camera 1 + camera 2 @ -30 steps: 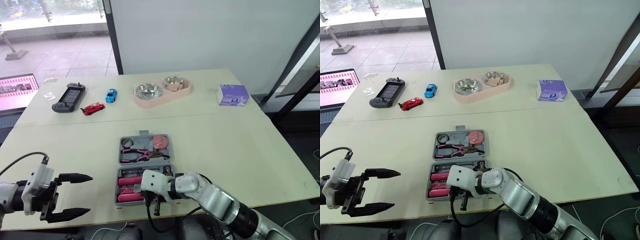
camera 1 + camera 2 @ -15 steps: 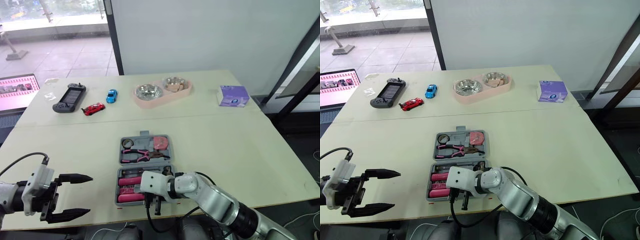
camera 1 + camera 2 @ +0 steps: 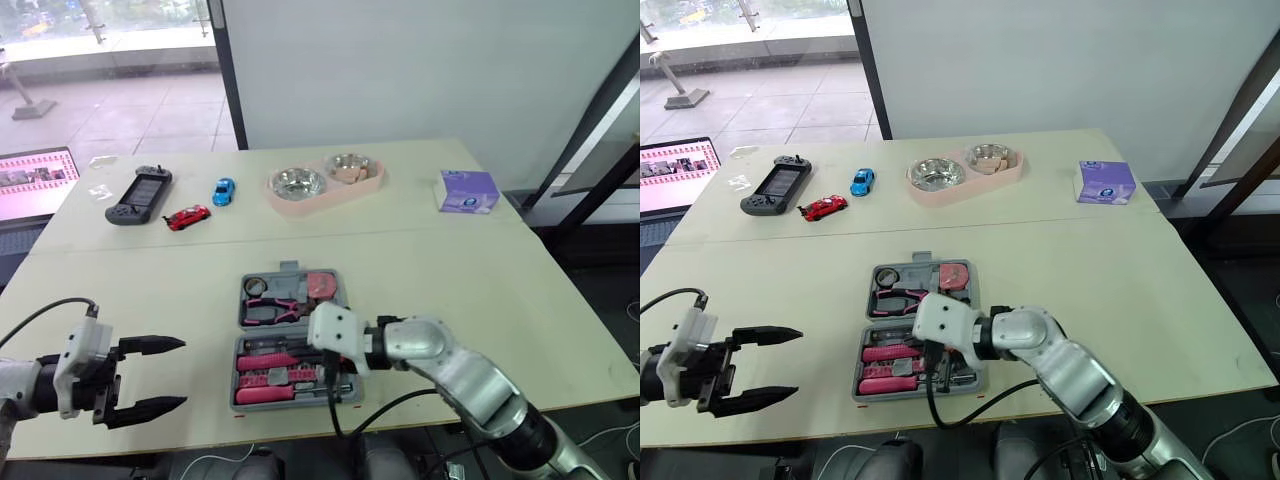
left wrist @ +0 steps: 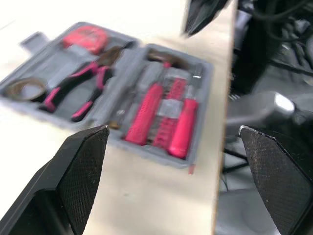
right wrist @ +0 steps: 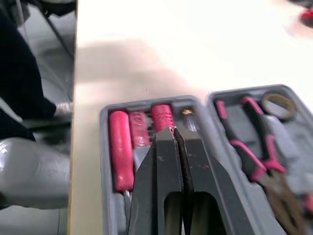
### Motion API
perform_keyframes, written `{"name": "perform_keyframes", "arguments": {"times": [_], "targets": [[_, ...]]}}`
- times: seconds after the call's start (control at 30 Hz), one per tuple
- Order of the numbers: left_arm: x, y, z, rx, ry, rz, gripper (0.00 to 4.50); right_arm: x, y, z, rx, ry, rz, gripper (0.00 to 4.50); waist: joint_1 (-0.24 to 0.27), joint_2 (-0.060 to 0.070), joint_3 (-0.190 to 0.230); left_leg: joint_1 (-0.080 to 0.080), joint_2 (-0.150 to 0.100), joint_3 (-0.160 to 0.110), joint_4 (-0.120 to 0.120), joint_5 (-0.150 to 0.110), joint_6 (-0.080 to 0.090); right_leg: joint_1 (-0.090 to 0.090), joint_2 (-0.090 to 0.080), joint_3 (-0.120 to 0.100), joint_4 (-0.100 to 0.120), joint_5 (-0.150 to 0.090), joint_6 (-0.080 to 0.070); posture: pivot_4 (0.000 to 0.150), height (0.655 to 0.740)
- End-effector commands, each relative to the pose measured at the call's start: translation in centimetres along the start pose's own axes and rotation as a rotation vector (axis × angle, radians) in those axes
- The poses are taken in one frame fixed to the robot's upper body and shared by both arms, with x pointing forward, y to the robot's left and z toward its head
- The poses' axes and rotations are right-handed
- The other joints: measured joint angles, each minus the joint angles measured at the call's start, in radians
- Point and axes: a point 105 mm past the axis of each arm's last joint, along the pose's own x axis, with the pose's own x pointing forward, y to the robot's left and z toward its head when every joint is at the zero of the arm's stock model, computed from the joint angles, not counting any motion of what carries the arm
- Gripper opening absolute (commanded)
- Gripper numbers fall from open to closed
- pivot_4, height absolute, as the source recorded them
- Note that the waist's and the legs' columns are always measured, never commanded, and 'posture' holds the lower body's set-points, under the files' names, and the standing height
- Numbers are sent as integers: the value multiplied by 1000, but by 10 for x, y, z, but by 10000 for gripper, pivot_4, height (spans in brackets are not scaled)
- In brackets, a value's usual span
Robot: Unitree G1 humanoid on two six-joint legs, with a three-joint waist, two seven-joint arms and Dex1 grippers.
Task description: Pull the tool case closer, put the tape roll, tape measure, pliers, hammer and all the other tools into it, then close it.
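Lying open and flat near the front edge of the tabletop (image 3: 480, 280), the grey tool case (image 3: 345, 362) shows both halves face up, roughly midway between the two arms. Its far half holds the tape roll (image 3: 254, 286) in one corner, the pliers (image 3: 285, 310) with pink grips across the middle, and the pink tape measure (image 3: 322, 285) in the other corner. The near half is packed with pink-handled tools (image 3: 268, 362) lying side by side. The right hand (image 5: 173, 131) hangs over that near half, its two black fingers (image 5: 156, 161) pressed together with no gap and nothing seen between them, the tips well above the pink handles. The left hand (image 3: 172, 374) sits over the front left part of the tabletop, well apart from the case, its fingers spread wide and empty, pointing toward the case. Along the far side of the tabletop lie a dark game controller (image 3: 138, 195), a red toy car (image 3: 187, 216) just beside it, a blue toy car (image 3: 222, 190), a pink double bowl (image 3: 325, 183) with two metal dishes, and a purple box (image 3: 468, 191) near the far right corner
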Motion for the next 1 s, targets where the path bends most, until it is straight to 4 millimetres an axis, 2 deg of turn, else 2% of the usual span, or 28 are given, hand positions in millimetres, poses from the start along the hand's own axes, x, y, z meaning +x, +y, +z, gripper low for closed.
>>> {"name": "perform_keyframes", "arguments": {"times": [0.03, 0.07, 0.2, 0.3, 0.4, 0.7, 0.87, 1.0], "targets": [[18, 15, -10, -36, 3, 36, 39885, -27, -40, -44, 47, 184, -142, 0, 9, 0, 0, 0, 0, 0, 0, 0, 0, 1, 0, 0, 0, 0, 0, 1500, 7360], [23, 20, -12, -47, 3, 46, 37813, -31, -46, -56, 29, 240, -162, 0, 13, 0, 0, 0, -1, 0, 1, 0, 0, 1, 0, 0, -1, 0, 0, 1500, 7360], [50, 42, -24, -28, 9, 91, 17180, -44, -69, -88, 25, 340, -220, 0, 19, 0, 0, 0, -1, 1, 0, 0, 0, 0, 0, 0, -1, 0, 0, 1500, 7360], [62, 50, -36, -23, 45, 101, 884, -48, -76, -103, 7, 392, -230, 0, 14, 0, 0, 0, -1, 1, 0, 0, 0, -1, 0, 0, 1, 1, 0, 1500, 7360], [75, 61, -51, -8, 101, 141, 268, -44, -79, -112, -29, 447, -222, 0, 16, 0, 0, 0, -1, 1, 0, 0, 0, -1, 0, 1, 1, 1, 0, 1500, 7360], [80, 73, -67, 18, 166, 183, 268, -19, -76, -111, -67, 471, -174, 0, 12, -1, -1, 1, -1, 1, 1, 0, 0, -1, 0, 1, 1, 1, 0, 1500, 7360], [100, 72, -76, 28, 203, 172, 268, -9, -68, -107, -76, 469, -129, 0, 20, 1, -2, 2, -1, 1, 1, 0, 0, 1, 0, 1, 1, 1, 0, 1500, 7360], [128, 58, -75, 50, 195, 90, 268, 4, -65, -99, -75, 451, -102, 0, 22, 7, -8, 5, -1, 1, 1, 0, 0, 4, 0, 1, 0, 1, 0, 1500, 7360]]}}
